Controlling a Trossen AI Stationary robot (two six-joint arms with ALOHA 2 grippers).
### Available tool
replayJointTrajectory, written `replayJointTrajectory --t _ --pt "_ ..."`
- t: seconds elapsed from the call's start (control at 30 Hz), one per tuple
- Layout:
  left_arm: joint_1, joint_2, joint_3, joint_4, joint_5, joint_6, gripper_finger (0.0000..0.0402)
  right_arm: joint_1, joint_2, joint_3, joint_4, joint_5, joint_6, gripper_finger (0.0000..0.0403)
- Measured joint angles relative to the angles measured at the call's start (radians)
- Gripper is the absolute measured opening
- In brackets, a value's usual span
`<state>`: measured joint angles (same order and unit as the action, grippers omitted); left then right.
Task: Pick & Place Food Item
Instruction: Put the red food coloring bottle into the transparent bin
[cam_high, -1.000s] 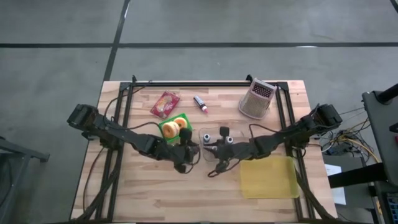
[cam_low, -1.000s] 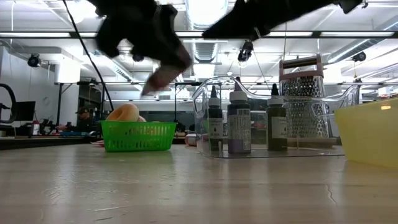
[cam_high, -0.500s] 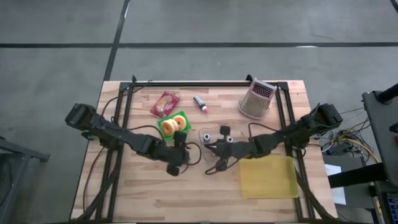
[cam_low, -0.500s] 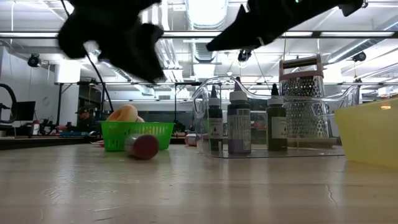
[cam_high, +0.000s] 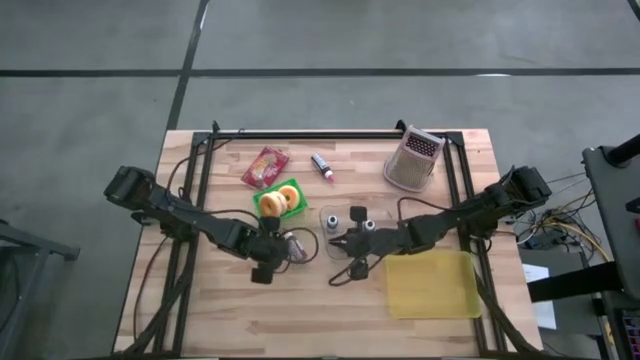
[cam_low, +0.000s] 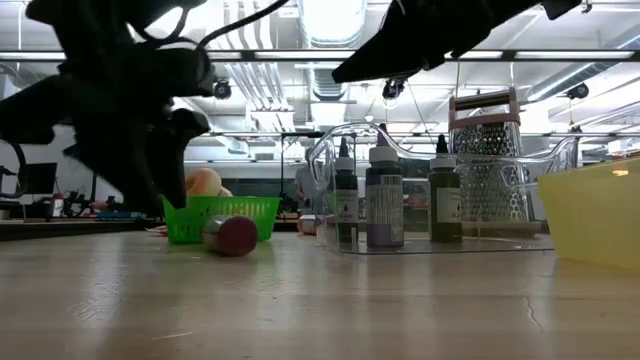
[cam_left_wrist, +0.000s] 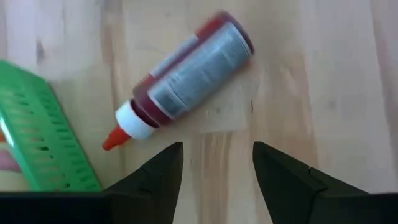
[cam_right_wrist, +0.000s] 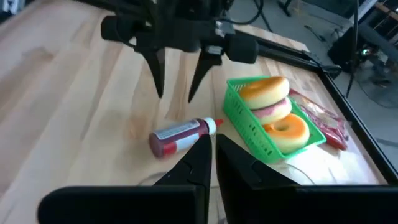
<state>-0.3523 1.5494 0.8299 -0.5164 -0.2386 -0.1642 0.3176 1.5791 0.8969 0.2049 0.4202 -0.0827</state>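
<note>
Sauce bottle (cam_left_wrist: 186, 79) lies on your table beside the green basket (cam_high: 279, 201); left gripper (cam_left_wrist: 214, 165) spread above, empty; right gripper (cam_right_wrist: 213, 152) pressed together.

Table (cam_high: 230, 310): pale wood planks, matt, visible grain. Basket (cam_right_wrist: 245, 124), centre right of the right wrist view: bright green plastic, slotted walls. Doughnuts (cam_right_wrist: 273, 102) inside it: smooth, slightly glossy. Bottle (cam_left_wrist: 186, 78), upper centre of the left wrist view: translucent red plastic, grey paper label, white collar. Grater (cam_high: 413, 160), upper right of the high view: perforated metal, dull sheen. Tray (cam_low: 330, 150): clear glossy plastic. Bin (cam_high: 432, 285), lower right: matt yellow plastic.
</note>
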Motion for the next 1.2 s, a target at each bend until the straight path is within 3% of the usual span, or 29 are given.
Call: replayJointTrajectory --t 0.37,0.67,1.2 --pt "0.038 0.001 0.006 0.054 -0.145 0.400 0.0198 0.000 0.000 0.061 -0.146 -0.002 0.027 0.0113" --pt "0.126 0.001 -0.016 0.054 -0.033 0.635 0.0198 0.001 0.000 0.086 -0.203 -0.003 0.040 0.0163" --pt "0.190 0.116 0.005 0.140 0.063 0.801 0.0198 0.001 0.000 0.086 -0.213 -0.013 0.050 0.0176"
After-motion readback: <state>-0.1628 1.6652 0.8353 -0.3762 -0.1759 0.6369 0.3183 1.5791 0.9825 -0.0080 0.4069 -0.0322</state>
